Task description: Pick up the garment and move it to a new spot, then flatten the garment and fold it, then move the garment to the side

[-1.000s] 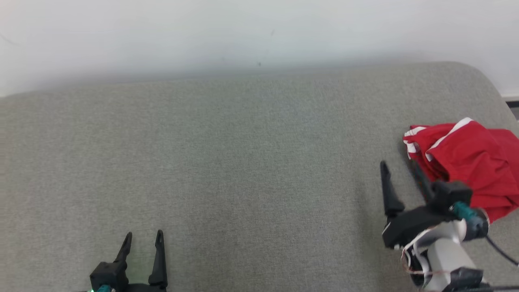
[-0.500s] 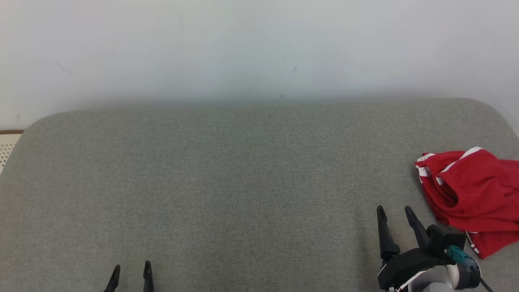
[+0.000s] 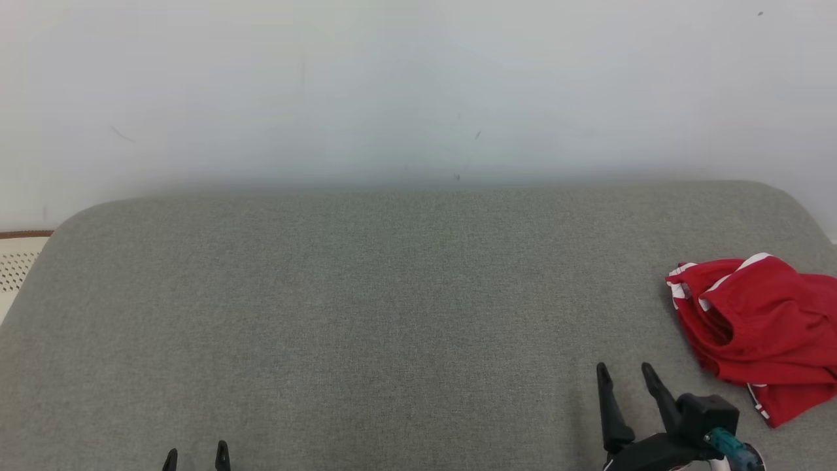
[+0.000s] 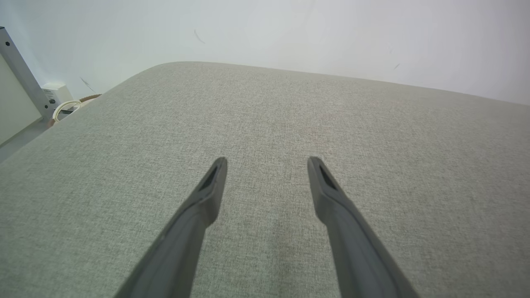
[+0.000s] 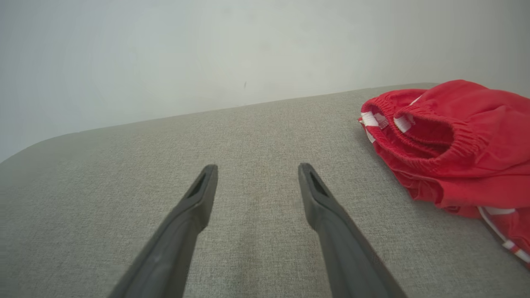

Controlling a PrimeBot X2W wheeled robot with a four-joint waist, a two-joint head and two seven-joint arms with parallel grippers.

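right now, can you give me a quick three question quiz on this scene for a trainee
1. Are the left gripper and the right gripper open or shut?
2. Which is nearer the red fabric garment with white stripes? A) left gripper B) right gripper C) both equally
3. True or false: the garment is spread flat on the grey fabric surface.
Key: 1. both open, holding nothing; 2. B; 3. false, it lies bunched up.
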